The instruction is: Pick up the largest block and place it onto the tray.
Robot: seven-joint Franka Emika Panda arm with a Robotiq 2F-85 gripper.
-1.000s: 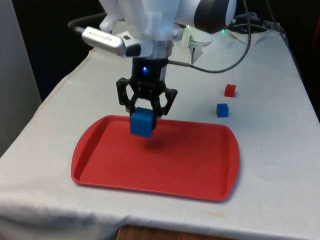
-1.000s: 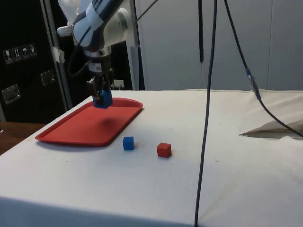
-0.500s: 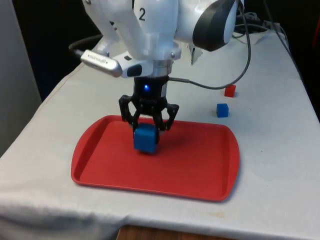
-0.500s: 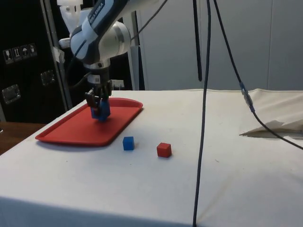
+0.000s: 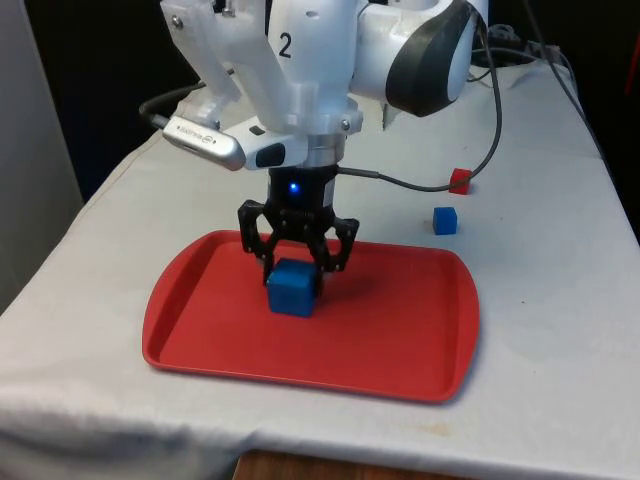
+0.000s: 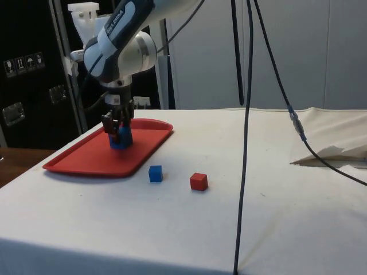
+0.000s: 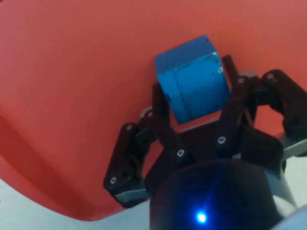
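A robotics lab: a tabletop (image 6: 275, 217) under a plain white cloth carries a white jointed robot arm (image 5: 310, 70), loose black cables (image 6: 248, 114) hang across it, and dark metal cabinets (image 6: 28, 74) with small warning labels stand behind.

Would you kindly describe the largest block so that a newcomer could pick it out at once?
Find the red tray on the white cloth. On its floor, between the fingers of the black gripper, sits a blue block. It is clearly bigger than the small blue block and the small red block, which both lie on the cloth off the tray.
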